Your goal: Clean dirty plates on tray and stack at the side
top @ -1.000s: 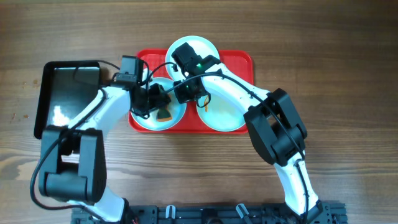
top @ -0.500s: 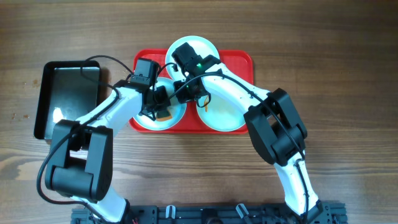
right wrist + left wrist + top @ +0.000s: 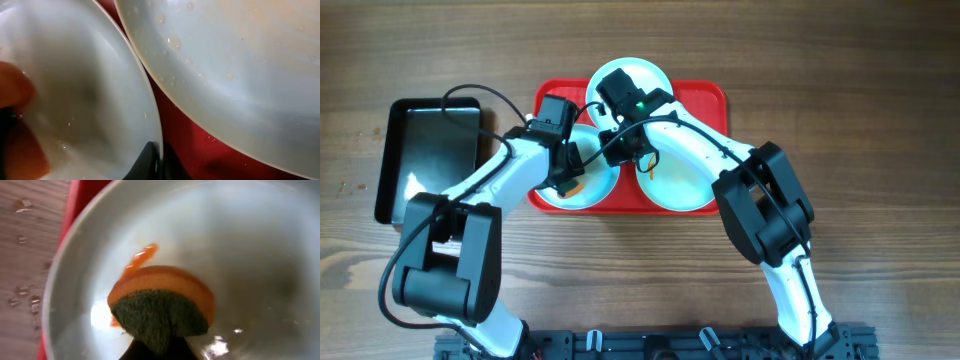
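Three pale plates sit on the red tray (image 3: 705, 95): one at the back (image 3: 645, 75), one front right (image 3: 685, 185), one front left (image 3: 552, 195). My left gripper (image 3: 572, 178) is over the front-left plate (image 3: 240, 240), shut on an orange sponge (image 3: 160, 305) with a dark green scouring face. The sponge rests on the plate just below an orange smear (image 3: 141, 257). My right gripper (image 3: 616, 148) is shut on that same plate's rim (image 3: 156, 135), one finger inside and one outside. In the right wrist view, a neighbouring plate (image 3: 235, 60) lies across a strip of tray (image 3: 190, 135).
A glossy black pan (image 3: 425, 150) lies on the wooden table (image 3: 870, 150) left of the tray. The left arm reaches over the tray's left half, the right arm over its right half to the middle. Water drops dot the wood beside the tray's edge (image 3: 82, 200).
My left gripper moved left onto the sponge lying in the front-left plate and closed on it. The right gripper and the plates have not moved.
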{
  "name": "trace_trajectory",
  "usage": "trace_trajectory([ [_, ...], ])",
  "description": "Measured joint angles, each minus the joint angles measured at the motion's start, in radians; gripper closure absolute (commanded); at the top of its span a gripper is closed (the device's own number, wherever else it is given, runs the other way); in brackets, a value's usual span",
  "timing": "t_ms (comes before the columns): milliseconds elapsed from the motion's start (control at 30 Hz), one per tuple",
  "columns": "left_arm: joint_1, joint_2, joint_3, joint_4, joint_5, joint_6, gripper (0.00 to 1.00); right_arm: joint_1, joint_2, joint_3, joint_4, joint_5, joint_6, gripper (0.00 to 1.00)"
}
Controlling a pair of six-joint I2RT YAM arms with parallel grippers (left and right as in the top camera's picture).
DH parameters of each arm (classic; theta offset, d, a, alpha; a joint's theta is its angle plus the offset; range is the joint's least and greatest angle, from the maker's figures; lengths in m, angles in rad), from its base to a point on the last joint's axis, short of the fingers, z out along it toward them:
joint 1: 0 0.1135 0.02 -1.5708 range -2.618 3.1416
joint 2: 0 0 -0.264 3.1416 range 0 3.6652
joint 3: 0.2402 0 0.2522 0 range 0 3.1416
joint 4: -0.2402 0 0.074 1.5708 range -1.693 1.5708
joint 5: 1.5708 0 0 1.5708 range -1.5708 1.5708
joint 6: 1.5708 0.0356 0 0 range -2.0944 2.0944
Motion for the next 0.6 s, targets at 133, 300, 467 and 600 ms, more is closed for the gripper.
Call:
trace_trajectory([
  [133, 0.041, -0.059, 0.006, -0.039, -0.027, 0.0, 0.96, 0.0, 0.0, 0.0, 0.0, 0.0, 0.0, 0.93],
  [300, 0.042, -0.126, 0.027, 0.018, 0.111, 0.0, 0.96, 0.0, 0.0, 0.0, 0.0, 0.0, 0.0, 0.93],
  [467, 0.042, -0.02, 0.027, 0.102, 0.26, 0.0, 0.96, 0.0, 0.0, 0.0, 0.0, 0.0, 0.0, 0.93],
  [600, 0.043, 0.052, 0.027, 0.135, 0.296, 0.0, 0.96, 0.0, 0.0, 0.0, 0.0, 0.0, 0.0, 0.93],
])
